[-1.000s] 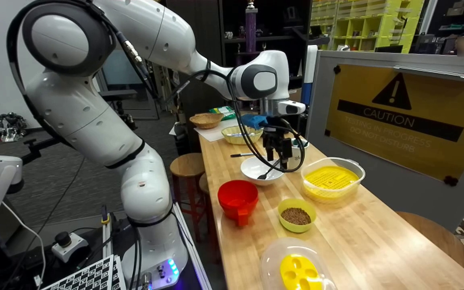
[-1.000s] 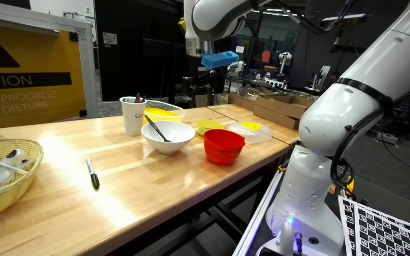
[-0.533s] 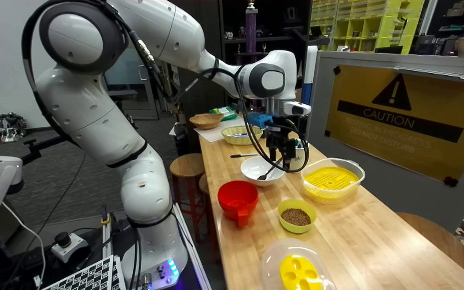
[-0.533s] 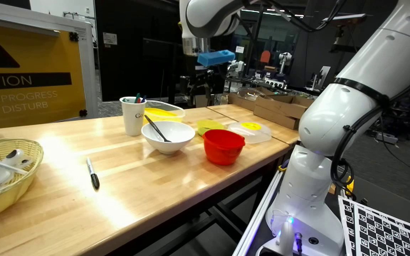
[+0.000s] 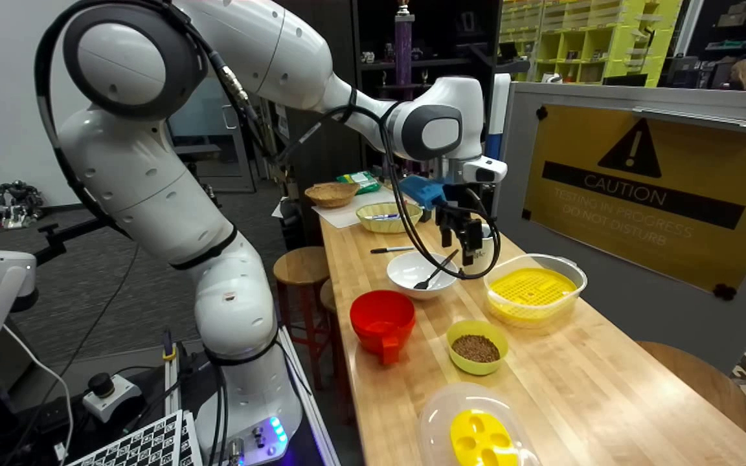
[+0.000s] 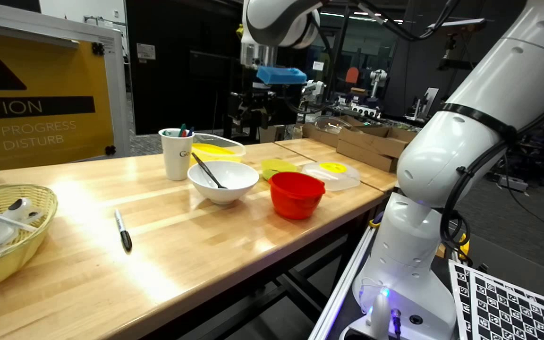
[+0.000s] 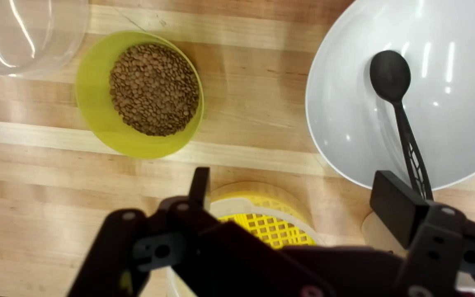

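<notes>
Your claw [image 7: 295,194] is wide and empty; the spoon [image 7: 400,115] seems light, stiff: hold its handle [image 7: 407,141], wrist-view five o'clock.

The claw [image 7: 295,189] and spoon [image 7: 391,76] were black, the bowl [image 7: 462,115] white, the lentils [image 7: 155,90] brown, the bench [image 7: 254,99] striped tan.

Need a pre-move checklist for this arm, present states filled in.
1. Claw open, nothing held: ok.
2. Claw apart from black spoon: ok; a gap shows in an exterior view.
3. Spoon handle centred in the claw's opening: not ok; it lies toward one side in the wrist view.
4. Spoon resting in white bowl: ok.
5. White cup upright: ok.
6. Brown grains inside yellow-green bowl: ok.
</notes>
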You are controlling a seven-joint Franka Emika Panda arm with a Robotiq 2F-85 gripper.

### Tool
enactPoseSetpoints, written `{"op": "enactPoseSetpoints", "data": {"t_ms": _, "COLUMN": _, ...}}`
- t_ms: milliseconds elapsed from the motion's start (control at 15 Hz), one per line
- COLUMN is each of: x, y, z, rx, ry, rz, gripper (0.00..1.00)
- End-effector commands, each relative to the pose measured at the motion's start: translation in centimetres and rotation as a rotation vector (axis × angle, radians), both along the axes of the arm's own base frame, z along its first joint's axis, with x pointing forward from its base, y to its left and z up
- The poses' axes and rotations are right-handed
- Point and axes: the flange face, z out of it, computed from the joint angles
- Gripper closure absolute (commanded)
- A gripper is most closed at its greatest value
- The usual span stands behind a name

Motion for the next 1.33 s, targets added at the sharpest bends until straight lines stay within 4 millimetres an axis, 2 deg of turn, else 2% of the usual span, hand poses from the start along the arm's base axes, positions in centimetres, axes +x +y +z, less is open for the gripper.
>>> {"op": "enactPoseSetpoints", "data": {"t_ms": 0, "x": 0.6, "y": -0.5, "z": 0.0, "rx": 0.022, "ry": -0.032, "rz": -0.049, "gripper": 0.00}}
{"op": "enactPoseSetpoints", "data": {"t_ms": 533, "x": 1.5, "y": -3.4, "z": -2.6, "rx": 0.039, "ry": 0.019, "rz": -0.212, "gripper": 0.00}}
{"op": "enactPoseSetpoints", "data": {"t_ms": 1000, "x": 1.5, "y": -6.8, "z": -2.6, "rx": 0.045, "ry": 0.024, "rz": -0.335, "gripper": 0.00}}
{"op": "enactPoseSetpoints", "data": {"t_ms": 1267, "x": 0.6, "y": -7.7, "z": -3.1, "rx": 0.043, "ry": 0.047, "rz": -0.380, "gripper": 0.00}}
